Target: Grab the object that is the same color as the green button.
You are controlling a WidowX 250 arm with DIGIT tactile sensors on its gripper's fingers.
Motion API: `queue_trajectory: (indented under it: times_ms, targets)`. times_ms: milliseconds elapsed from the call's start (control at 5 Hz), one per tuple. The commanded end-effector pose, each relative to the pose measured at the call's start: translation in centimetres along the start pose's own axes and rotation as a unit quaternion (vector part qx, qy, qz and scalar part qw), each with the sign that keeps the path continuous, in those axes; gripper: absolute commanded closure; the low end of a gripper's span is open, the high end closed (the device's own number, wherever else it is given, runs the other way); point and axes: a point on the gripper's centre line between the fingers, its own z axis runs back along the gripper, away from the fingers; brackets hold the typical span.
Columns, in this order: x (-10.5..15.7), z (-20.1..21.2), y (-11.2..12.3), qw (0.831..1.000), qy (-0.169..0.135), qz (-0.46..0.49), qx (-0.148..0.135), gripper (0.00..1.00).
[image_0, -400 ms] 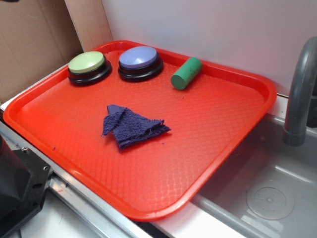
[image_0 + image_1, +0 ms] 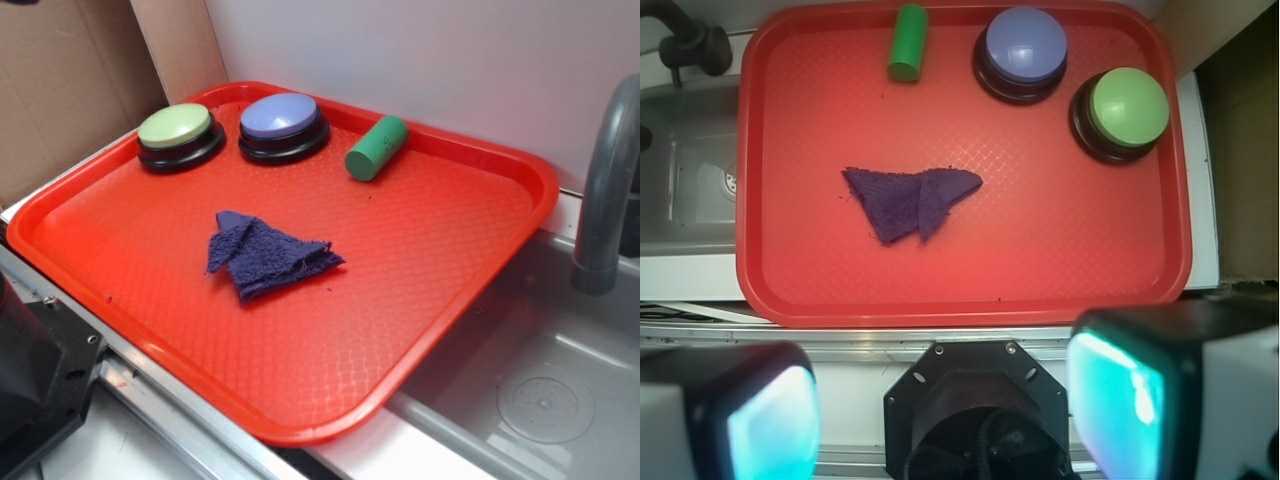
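Note:
The object, a small mid-green cylinder (image 2: 377,148) (image 2: 907,42), lies on its side at the far edge of the red tray (image 2: 470,290) (image 2: 1080,270). The green button (image 2: 177,132) (image 2: 1124,108) stands at the tray's far left corner in the exterior view, on a black base. My gripper (image 2: 945,405) hangs high above the near side of the tray, over the robot base, far from the cylinder. It is open, with nothing between its fingers (image 2: 1115,395). The exterior view does not show the gripper.
A blue-lavender button (image 2: 283,124) (image 2: 1024,50) stands between the green button and the cylinder. A crumpled dark blue cloth (image 2: 265,255) (image 2: 910,198) lies mid-tray. A grey sink (image 2: 545,400) with a faucet (image 2: 608,180) lies beside the tray. The black robot base (image 2: 975,410) sits below the gripper.

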Motion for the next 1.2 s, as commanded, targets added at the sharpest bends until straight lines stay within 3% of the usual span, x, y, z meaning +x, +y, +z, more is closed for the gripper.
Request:
queue_trajectory:
  times_ms: [0,800,1000]
  targets:
    - [4.2,-2.6,0.4,0.999,-0.03,-0.009,-0.005,0.0]
    - [13.9,-10.8,0.9,0.994,-0.055,0.093,0.022,0.0]
    - [15.9,-13.4,0.7,0.991,-0.061,0.115,0.01,0.0]
